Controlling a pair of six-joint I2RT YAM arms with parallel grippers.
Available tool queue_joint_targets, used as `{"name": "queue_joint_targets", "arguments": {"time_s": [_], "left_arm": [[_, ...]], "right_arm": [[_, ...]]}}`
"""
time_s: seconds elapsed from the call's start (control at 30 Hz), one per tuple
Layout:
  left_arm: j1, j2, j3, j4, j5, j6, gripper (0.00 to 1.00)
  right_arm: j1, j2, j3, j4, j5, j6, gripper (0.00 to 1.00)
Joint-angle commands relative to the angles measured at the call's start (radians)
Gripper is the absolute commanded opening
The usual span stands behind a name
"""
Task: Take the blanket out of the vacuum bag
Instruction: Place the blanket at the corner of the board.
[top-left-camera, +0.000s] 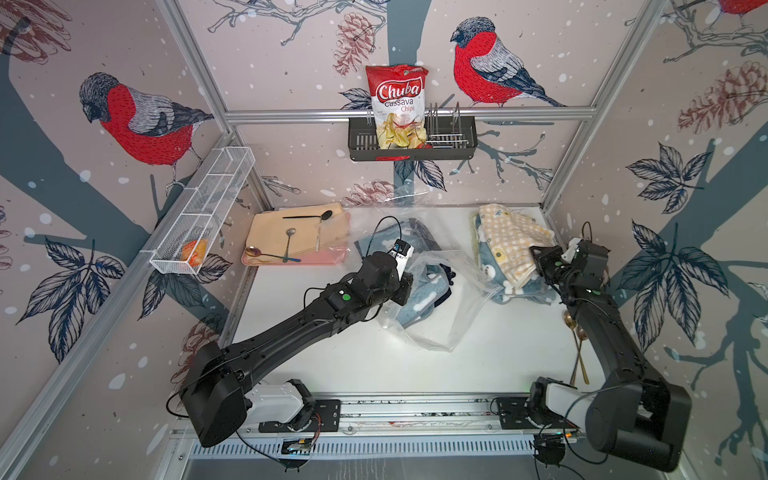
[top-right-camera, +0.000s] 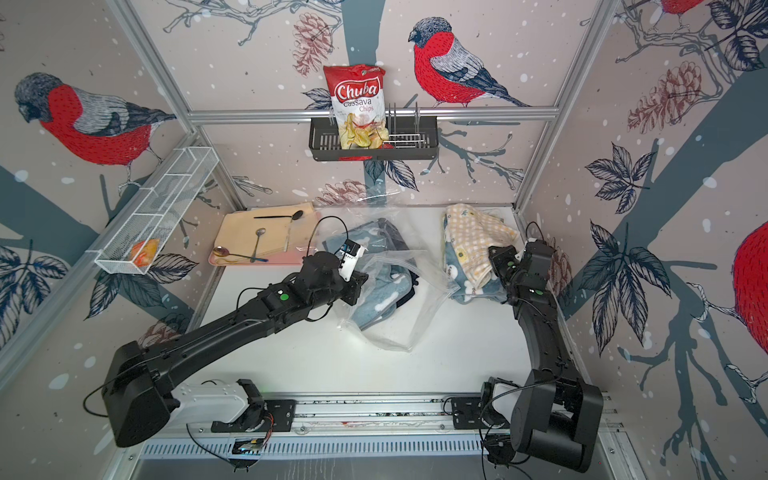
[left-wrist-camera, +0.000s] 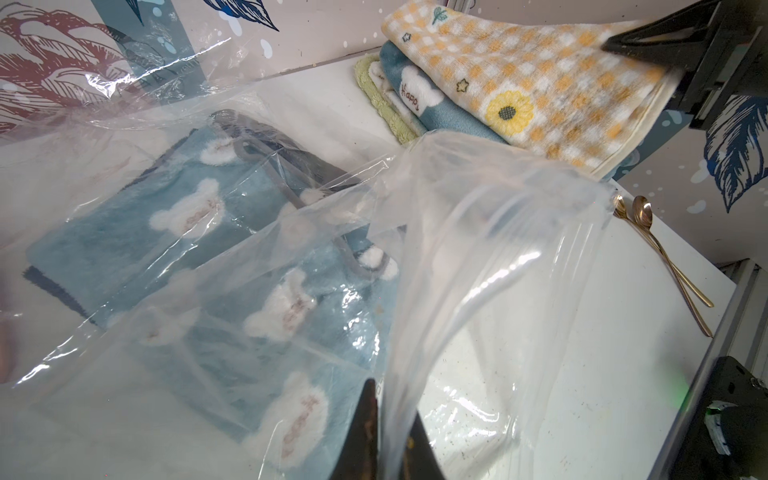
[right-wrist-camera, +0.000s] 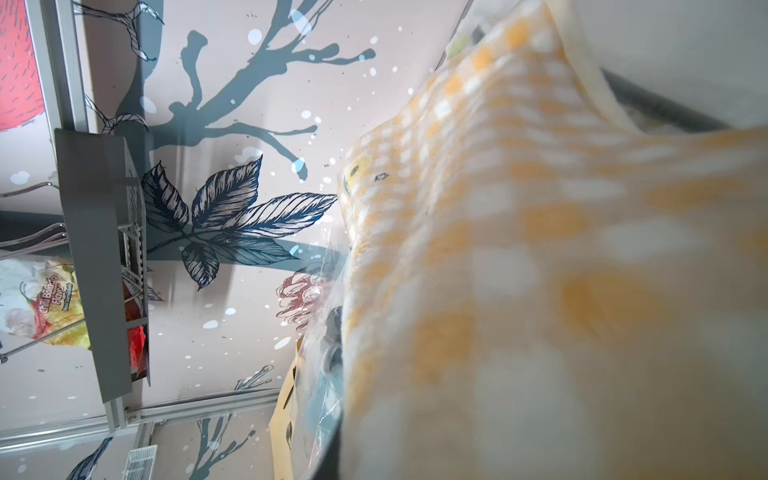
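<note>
Clear vacuum bag (left-wrist-camera: 478, 291), pinched by left end effector (left-wrist-camera: 391, 419)

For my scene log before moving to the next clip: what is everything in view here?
vacuum bag: one, clear, table centre
blanket: one, blue with white bears, inside vacuum bag
folded towels: one stack, yellow-checked on top, back right
chips bag: one, red, in black wall basket
mesh rack: one, white, left wall, holding orange packet
tray: one, pink, back left, holding beige cloth, spoons
gold spoons: two, right side of table
left gripper: black, jaws shut on vacuum bag
right gripper: black, at folded towels, jaws unclear
</note>
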Motion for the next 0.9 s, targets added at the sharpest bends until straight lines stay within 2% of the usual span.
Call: {"name": "queue_joint_targets", "arguments": {"time_s": [0.0,0.13,0.23,0.33,0.43,0.5,0.57,0.63,0.77,0.8,0.87], "left_arm": [[0.003,-0.013,-0.005,0.013,0.008,-0.009,0.13],[0.002,-0.022,-0.006,0.014,0.012,-0.012,0.17],[0.002,-0.025,-0.007,0.019,0.017,-0.017,0.20],[0.002,-0.025,-0.005,0.016,0.017,-0.019,0.20],[0.002,-0.027,-0.007,0.020,0.016,-0.019,0.19],[0.002,-0.024,-0.007,0.020,0.013,-0.019,0.18],[0.002,-0.023,-0.009,0.019,0.006,-0.017,0.16],[0.002,-0.022,-0.006,0.013,-0.004,-0.015,0.15],[0.002,-0.028,-0.013,0.016,-0.024,-0.011,0.14],[0.002,-0.028,-0.013,0.016,-0.026,-0.010,0.14],[0.002,-0.026,-0.017,0.020,-0.023,-0.009,0.14]], "right_arm": [[-0.029,-0.040,-0.025,-0.088,0.029,-0.040,0.53],[-0.065,-0.192,-0.071,-0.215,0.050,-0.096,0.73],[-0.056,-0.338,-0.106,-0.319,0.064,-0.103,0.78],[-0.023,-0.450,-0.113,-0.407,0.084,-0.111,0.77],[0.087,-0.472,-0.067,-0.425,0.150,-0.121,0.67],[0.243,-0.397,0.025,-0.456,0.284,-0.162,0.56],[0.436,-0.256,0.145,-0.501,0.468,-0.235,0.52],[0.553,-0.089,0.273,-0.585,0.628,-0.302,0.44],[0.594,0.200,0.474,-0.740,0.796,-0.401,0.37],[0.599,0.238,0.497,-0.754,0.834,-0.416,0.38],[0.602,0.305,0.528,-0.772,0.888,-0.447,0.48]]}}
